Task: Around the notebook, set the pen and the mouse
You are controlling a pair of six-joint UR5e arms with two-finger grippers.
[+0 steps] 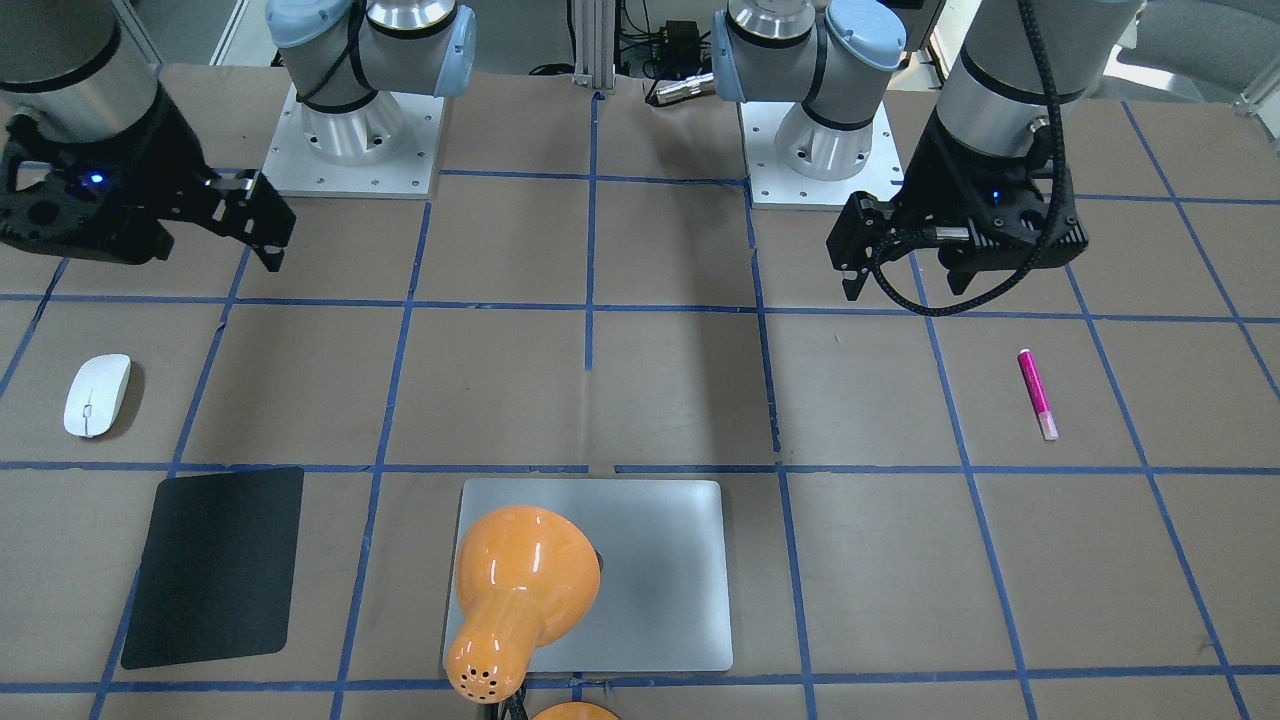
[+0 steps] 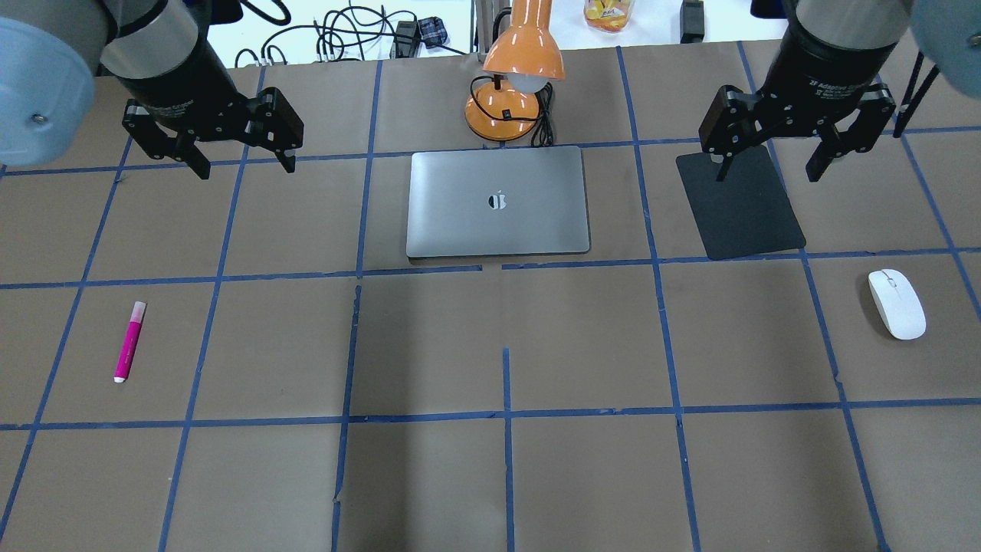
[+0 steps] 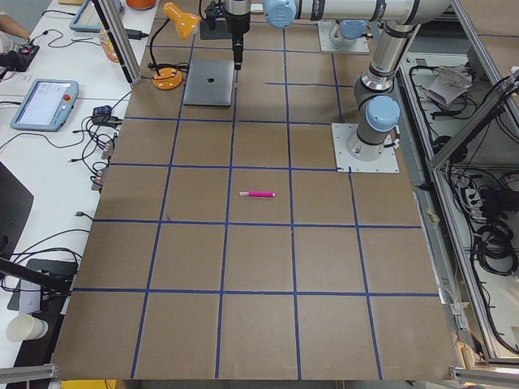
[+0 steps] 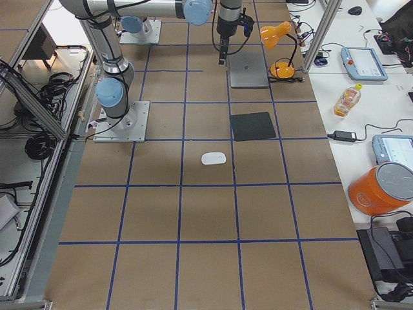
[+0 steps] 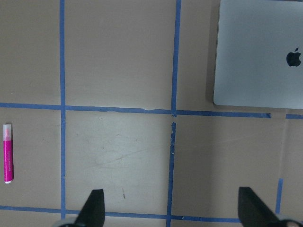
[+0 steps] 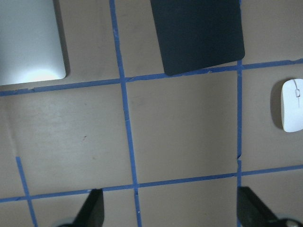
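The pink pen (image 2: 129, 342) lies alone on the brown table at my left and also shows in the left wrist view (image 5: 7, 153). Far to my right sits the white mouse (image 2: 896, 303), at the edge of the right wrist view (image 6: 292, 111). The silver notebook (image 2: 498, 201) lies closed at the table's far middle. My left gripper (image 2: 245, 162) hovers open and empty left of the notebook, about level with the pen. High over bare table, short of the black mat, my right gripper (image 2: 766, 170) is open and empty, about as far out as the mouse.
A black mat (image 2: 739, 203) lies right of the notebook. An orange desk lamp (image 2: 513, 84) stands just behind the notebook, its shade leaning over it. Blue tape lines grid the table. Cables and bottles lie beyond the far edge.
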